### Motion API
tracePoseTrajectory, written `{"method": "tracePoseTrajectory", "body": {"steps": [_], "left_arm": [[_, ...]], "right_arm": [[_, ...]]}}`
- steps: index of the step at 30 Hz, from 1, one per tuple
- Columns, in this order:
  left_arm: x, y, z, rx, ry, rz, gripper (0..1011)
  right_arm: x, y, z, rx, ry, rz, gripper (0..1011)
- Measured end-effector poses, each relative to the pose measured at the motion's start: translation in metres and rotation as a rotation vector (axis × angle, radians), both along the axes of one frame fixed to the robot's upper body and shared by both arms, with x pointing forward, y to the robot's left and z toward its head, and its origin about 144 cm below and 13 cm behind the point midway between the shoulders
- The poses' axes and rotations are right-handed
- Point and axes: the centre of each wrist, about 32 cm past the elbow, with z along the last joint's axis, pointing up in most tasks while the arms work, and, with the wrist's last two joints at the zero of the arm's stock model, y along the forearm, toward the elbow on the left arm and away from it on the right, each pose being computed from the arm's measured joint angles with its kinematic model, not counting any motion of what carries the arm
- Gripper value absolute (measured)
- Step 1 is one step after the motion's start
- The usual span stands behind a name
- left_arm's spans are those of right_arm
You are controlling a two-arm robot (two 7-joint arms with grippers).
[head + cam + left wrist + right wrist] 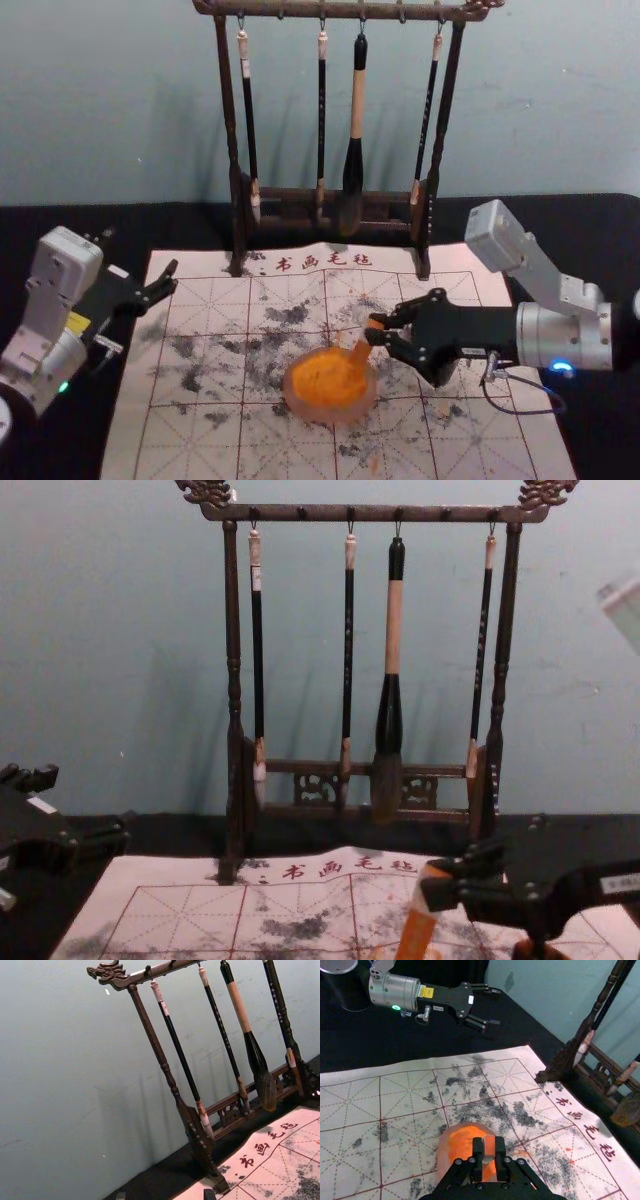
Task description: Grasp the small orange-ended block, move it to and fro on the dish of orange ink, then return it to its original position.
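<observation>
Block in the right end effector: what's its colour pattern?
The block shows orange above and below a pale band; the chest view shows it best.

Dim, soft light; faint shadows [132,1115] on wall [100,630]; blue lamp [562,367] glowing.

You have room over the mat [185,435] left of the ink dish [335,415], but brush rack [227,100] blocks the mat's back.

Looks like a small orange-ended block [416,936], pale-banded, held tilted over a round dish of orange ink [330,414] on the gridded mat [205,455].
</observation>
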Motion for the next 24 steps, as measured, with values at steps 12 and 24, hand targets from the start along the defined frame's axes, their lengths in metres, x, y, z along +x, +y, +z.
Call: {"method": "tracePoseTrajectory", "body": {"steps": [12,24], "left_arm": [[0.0,0.0,0.0,0.0,0.0,0.0,1001],[0.0,0.0,0.0,0.0,0.0,0.0,1002]], "right_arm": [[0.011,0.014,-0.007,-0.005,0.004,0.008,121],[0.02,0.023,-0.014,-0.035,0.028,0.034,121]]}}
